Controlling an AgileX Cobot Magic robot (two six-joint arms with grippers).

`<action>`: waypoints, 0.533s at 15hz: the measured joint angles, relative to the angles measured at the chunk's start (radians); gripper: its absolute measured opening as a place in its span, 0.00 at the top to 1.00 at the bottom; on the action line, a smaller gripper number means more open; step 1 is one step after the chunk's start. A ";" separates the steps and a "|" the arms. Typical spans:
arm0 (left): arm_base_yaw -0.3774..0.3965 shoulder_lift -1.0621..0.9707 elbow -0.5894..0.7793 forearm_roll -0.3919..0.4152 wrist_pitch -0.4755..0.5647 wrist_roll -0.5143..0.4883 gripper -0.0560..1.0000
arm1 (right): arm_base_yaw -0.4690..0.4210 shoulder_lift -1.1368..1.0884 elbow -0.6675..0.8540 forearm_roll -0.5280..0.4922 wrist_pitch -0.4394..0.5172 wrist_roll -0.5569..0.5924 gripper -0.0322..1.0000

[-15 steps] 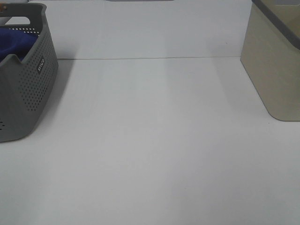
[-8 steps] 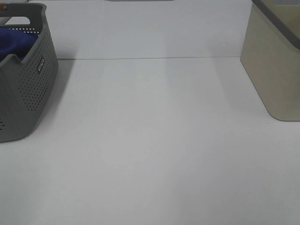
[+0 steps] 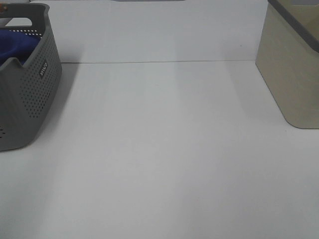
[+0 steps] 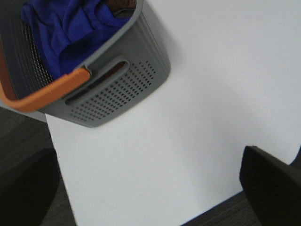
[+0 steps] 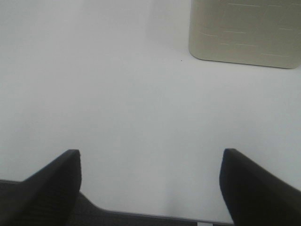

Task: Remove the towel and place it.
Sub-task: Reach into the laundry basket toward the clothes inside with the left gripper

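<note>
Nothing stirs over the last second: the royal-blue plush towel [image 4: 61, 33] lies bunched inside the grey perforated plastic basket [image 4: 117, 89] at the left edge of the white surface [image 3: 164, 149]. The left fingers [image 4: 270, 183] hang spread wide and empty near the basket, the right fingers [image 5: 51, 181] likewise, well apart from it. By my reckoning, removal hasn't begun.

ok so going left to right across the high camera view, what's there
grey basket with the blue towel in it → open stretch of white table → beige bin
</note>
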 joint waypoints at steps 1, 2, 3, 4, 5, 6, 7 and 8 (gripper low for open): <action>0.000 0.107 -0.082 0.007 0.001 0.088 0.01 | 0.000 0.000 0.000 0.000 0.000 0.000 0.21; 0.000 0.205 -0.158 0.023 0.002 0.156 0.01 | 0.000 0.000 0.000 0.000 0.000 0.000 0.21; 0.000 0.305 -0.248 0.041 0.002 0.230 0.01 | 0.000 0.000 0.000 0.000 0.000 0.000 0.21; 0.000 0.414 -0.330 0.060 0.002 0.285 0.01 | 0.000 0.000 0.000 0.000 0.000 0.000 0.21; 0.000 0.521 -0.420 0.086 0.000 0.328 0.01 | 0.000 0.000 0.000 0.000 0.000 0.000 0.21; 0.000 0.620 -0.499 0.112 0.000 0.353 0.01 | 0.000 0.000 0.000 0.000 0.000 0.000 0.21; 0.000 0.663 -0.544 0.128 0.000 0.362 0.01 | 0.000 0.000 0.000 0.000 0.000 0.000 0.21; 0.000 0.766 -0.620 0.153 0.000 0.380 0.01 | 0.000 0.000 0.000 0.000 0.000 0.000 0.21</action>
